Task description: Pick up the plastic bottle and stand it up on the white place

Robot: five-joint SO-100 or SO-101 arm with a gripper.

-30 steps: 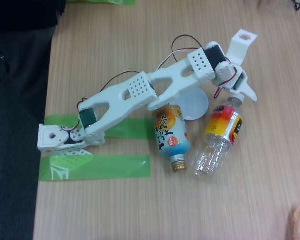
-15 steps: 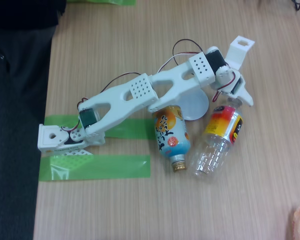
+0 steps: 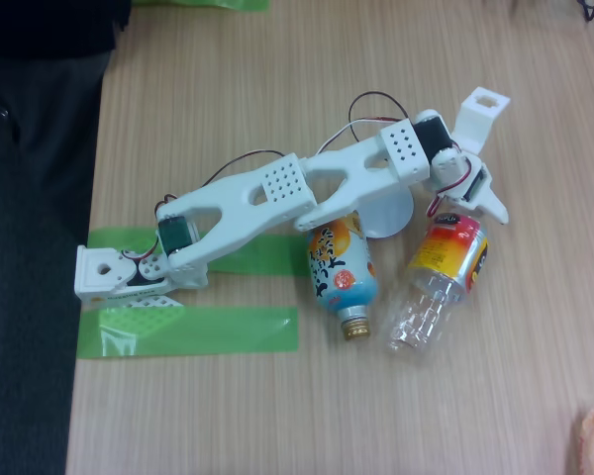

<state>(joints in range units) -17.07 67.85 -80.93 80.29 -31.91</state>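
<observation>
Two bottles before you on wooden table (image 3: pixel 277 79): orange-and-light-blue wrapped bottle (image 3: pixel 341 269), then clear ribbed plastic bottle (image 3: pixel 438 282) lying on side. Between them, small round white disc (image 3: pixel 391 213), partly under arm. White gripper (image 3: pixel 467 203) at cap end; finger state you cannot tell.

Prob. office/lab: wood desk (image 3: pixel 277 416), taped-down arm (image 3: pixel 277 193).
</observation>
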